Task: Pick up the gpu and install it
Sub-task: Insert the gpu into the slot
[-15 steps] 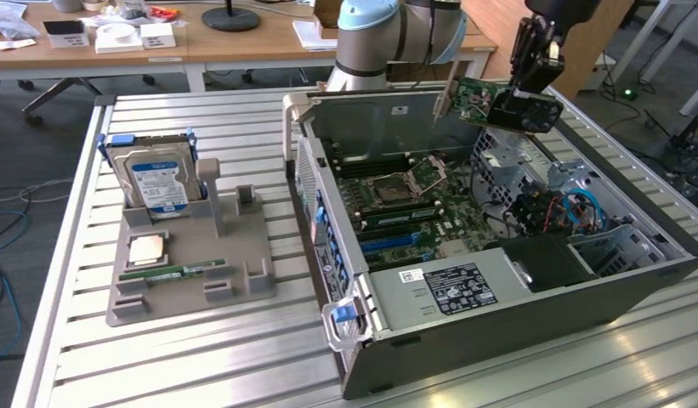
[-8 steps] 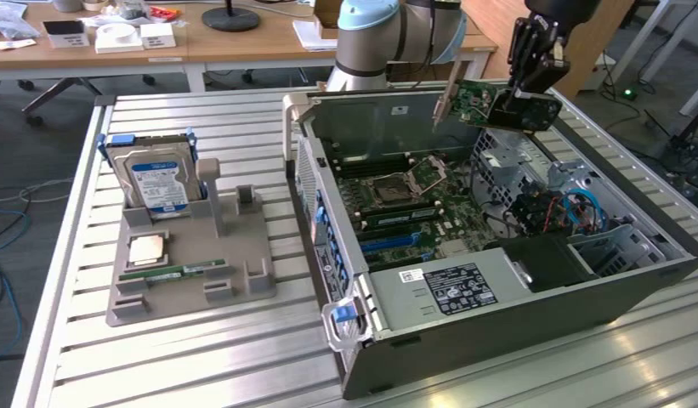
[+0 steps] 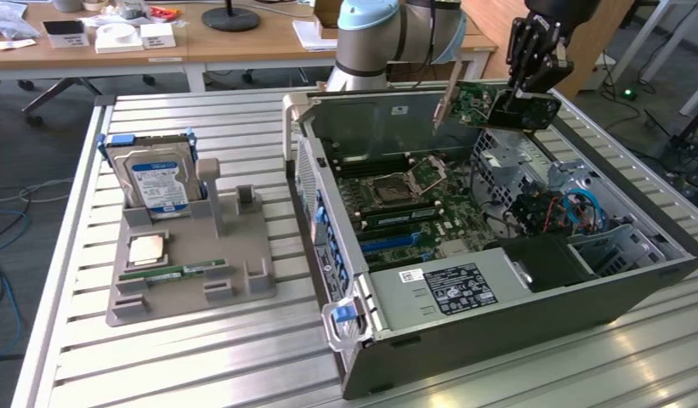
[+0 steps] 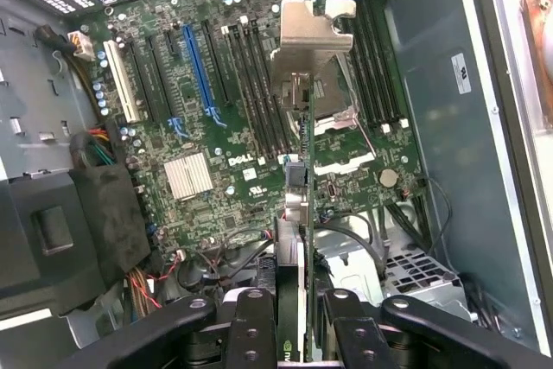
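My gripper (image 3: pixel 530 85) hangs above the back corner of the open computer case (image 3: pixel 473 323) and is shut on the gpu (image 3: pixel 483 102), a thin green-brown card with a silver end bracket (image 3: pixel 445 95). In the wrist view the gpu (image 4: pixel 305 205) shows edge-on between my black fingers (image 4: pixel 251 326), its bracket (image 4: pixel 311 36) pointing away over the motherboard (image 4: pixel 233 153). The card floats clear of the board, well above the blue slot (image 4: pixel 199 62) and the black slots beside it.
A grey holder (image 3: pixel 190 263) at the exterior view's left carries a blue-labelled hard drive (image 3: pixel 161 183), a CPU (image 3: pixel 144 248) and a green RAM stick (image 3: pixel 173 272). Inside the case lie the CPU socket (image 3: pixel 422 178), cables (image 3: pixel 564 208) and a silver-grey power supply (image 3: pixel 462 289).
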`<state>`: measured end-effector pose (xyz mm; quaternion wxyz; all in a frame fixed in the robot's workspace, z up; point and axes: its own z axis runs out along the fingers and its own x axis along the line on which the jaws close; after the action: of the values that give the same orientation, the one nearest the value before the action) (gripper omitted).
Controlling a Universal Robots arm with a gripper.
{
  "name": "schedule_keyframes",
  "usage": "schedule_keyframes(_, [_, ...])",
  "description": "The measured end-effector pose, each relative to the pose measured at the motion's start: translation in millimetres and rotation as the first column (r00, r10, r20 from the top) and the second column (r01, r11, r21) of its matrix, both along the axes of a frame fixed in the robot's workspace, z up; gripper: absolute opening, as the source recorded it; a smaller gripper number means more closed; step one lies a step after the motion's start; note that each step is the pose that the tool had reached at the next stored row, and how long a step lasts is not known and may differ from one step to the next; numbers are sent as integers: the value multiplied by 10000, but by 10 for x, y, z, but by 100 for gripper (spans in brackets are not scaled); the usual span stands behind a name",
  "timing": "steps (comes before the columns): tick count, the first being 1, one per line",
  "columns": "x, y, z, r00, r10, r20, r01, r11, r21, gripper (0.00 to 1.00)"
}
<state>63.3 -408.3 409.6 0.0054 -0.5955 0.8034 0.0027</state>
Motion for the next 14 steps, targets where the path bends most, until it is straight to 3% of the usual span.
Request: schedule_keyframes(14, [0,0,-3,9993,372,0,-372,9993,0,26])
